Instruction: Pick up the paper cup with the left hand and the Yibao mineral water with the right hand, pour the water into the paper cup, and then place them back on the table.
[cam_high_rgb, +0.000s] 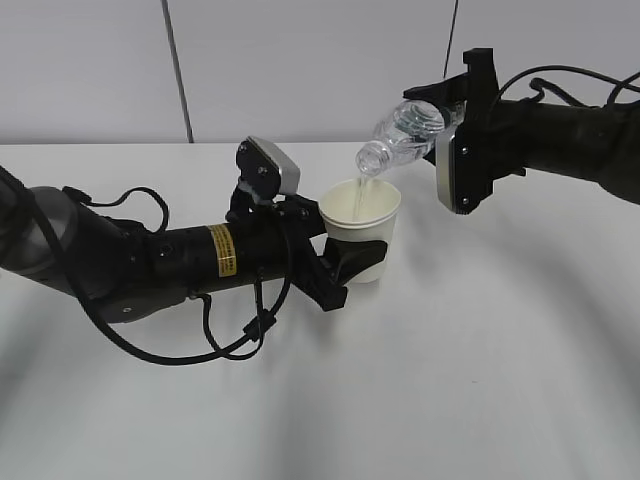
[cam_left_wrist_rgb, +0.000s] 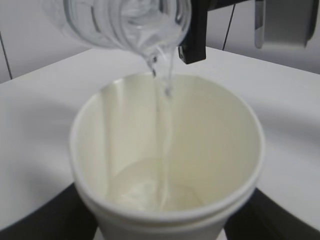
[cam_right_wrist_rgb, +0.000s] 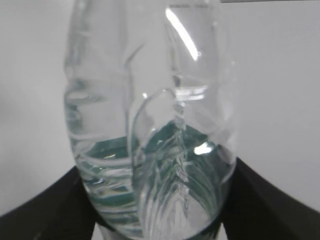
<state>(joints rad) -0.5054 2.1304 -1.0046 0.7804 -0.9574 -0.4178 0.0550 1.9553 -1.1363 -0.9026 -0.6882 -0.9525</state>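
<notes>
Looking from the outside camera, you see the left gripper (cam_high_rgb: 352, 262) closed around the lower part of the paper cup (cam_high_rgb: 361, 226), which stands upright and seems lifted a little above the white table (cam_high_rgb: 480, 380), though you cannot be sure of the gap from this angle. The right gripper (cam_high_rgb: 452, 135) holds the water bottle (cam_high_rgb: 402, 133) tilted down to the left, with its open mouth just above the rim of the cup, and a thin stream of water (cam_high_rgb: 358, 198) falls into the cup. The yellow sticker (cam_high_rgb: 223, 250) on the left arm is visible only in this view. The left wrist camera shows you what the outside view cannot: the inside of the cup (cam_left_wrist_rgb: 165, 150), with a shallow pool of water at the bottom and the stream (cam_left_wrist_rgb: 162, 145) landing in it. The neck of the bottle (cam_left_wrist_rgb: 125, 22) hangs over the far edge of the cup, and the two dark fingers (cam_left_wrist_rgb: 45, 220) press on both sides of the cup at the bottom of the picture. The right wrist camera gives only a very close look at the bottle (cam_right_wrist_rgb: 150, 125), gripped between two dark fingers (cam_right_wrist_rgb: 45, 205); greenish water shows through the clear ribbed plastic, and neither the cup nor the stream appears there.
</notes>
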